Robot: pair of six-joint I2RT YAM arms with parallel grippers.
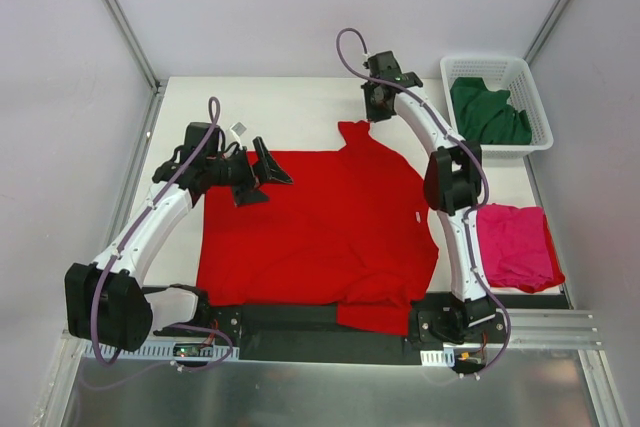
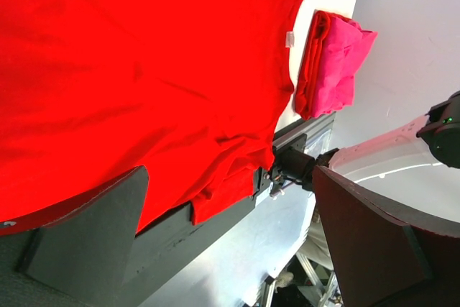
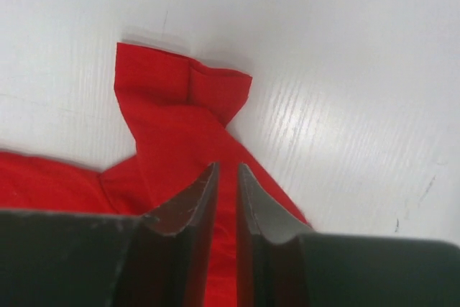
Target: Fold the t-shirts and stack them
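A bright red t-shirt (image 1: 320,227) lies spread flat across the middle of the table, one sleeve hanging over the near edge. The other sleeve (image 3: 180,95) points to the far side. My right gripper (image 3: 226,167) stands over that sleeve with its jaws nearly together and nothing between them. My left gripper (image 1: 256,173) hovers open at the shirt's far left corner with nothing between its fingers (image 2: 86,242). A folded magenta-pink t-shirt (image 1: 515,245) lies at the right. A dark green t-shirt (image 1: 487,112) is bunched in the basket.
A white lattice basket (image 1: 541,107) stands at the far right corner. A black rail (image 1: 300,322) runs along the near edge between the arm bases. Grey walls close in the left, far and right sides. A red edge (image 2: 305,70) shows under the pink shirt.
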